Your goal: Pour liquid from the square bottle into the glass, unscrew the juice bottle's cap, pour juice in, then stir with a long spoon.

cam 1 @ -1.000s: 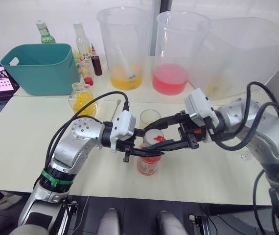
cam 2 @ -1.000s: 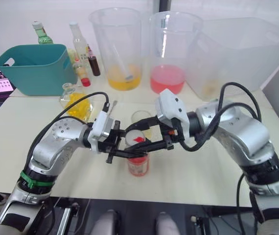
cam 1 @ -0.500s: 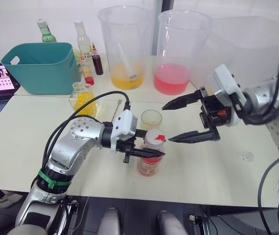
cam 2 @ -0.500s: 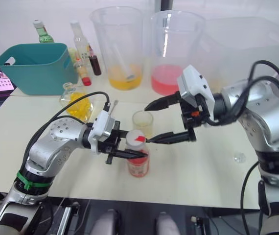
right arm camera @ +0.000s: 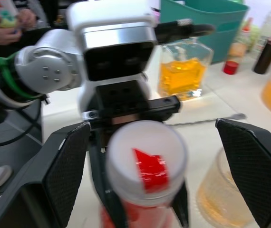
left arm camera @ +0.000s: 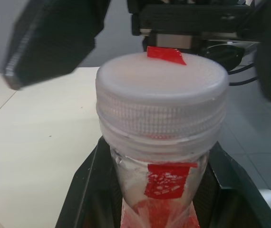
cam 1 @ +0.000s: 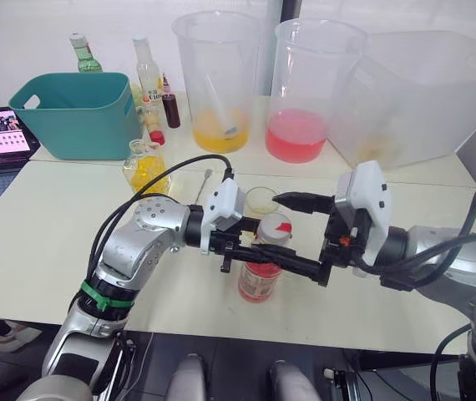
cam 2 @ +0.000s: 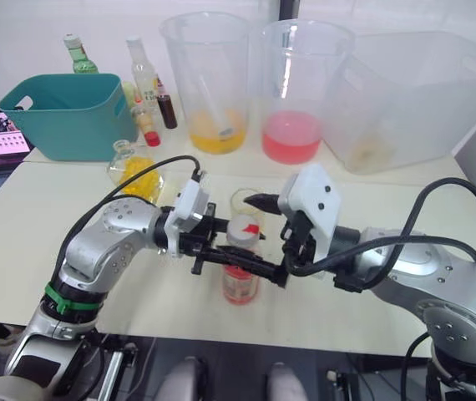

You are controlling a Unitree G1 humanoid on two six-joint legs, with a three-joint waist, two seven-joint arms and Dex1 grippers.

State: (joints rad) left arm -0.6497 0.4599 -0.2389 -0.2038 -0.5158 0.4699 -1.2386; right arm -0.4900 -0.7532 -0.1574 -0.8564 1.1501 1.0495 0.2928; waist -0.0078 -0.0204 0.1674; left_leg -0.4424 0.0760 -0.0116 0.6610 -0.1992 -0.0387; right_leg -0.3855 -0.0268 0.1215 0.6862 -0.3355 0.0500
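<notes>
The juice bottle (cam 1: 260, 280) stands on the table with pink-red liquid low inside, and my left gripper (cam 1: 253, 253) is shut on its neck just under the white cap (cam 1: 275, 227). In the left wrist view the cap (left arm camera: 161, 90) sits on the neck between my fingers (left arm camera: 90, 190). My right gripper (right arm camera: 150, 171) is open, its fingers wide on either side of the cap (right arm camera: 145, 156) and not touching it. The glass (cam 1: 261, 200) holds a little yellow liquid just behind the bottle. The square bottle (cam 1: 146, 167) stands further left, and the long spoon (cam 1: 202, 185) lies between them.
A teal basket (cam 1: 75, 113) and a screen (cam 1: 0, 134) are at the back left. Slim bottles (cam 1: 146, 71) stand beside the basket. Two big jugs, yellow (cam 1: 213, 83) and pink (cam 1: 309, 92), and a large clear bin (cam 1: 422, 100) line the back.
My right gripper was at the cap, pulled back open to the right, and has returned open around the cap from lower down. The left gripper kept hold of the bottle.
</notes>
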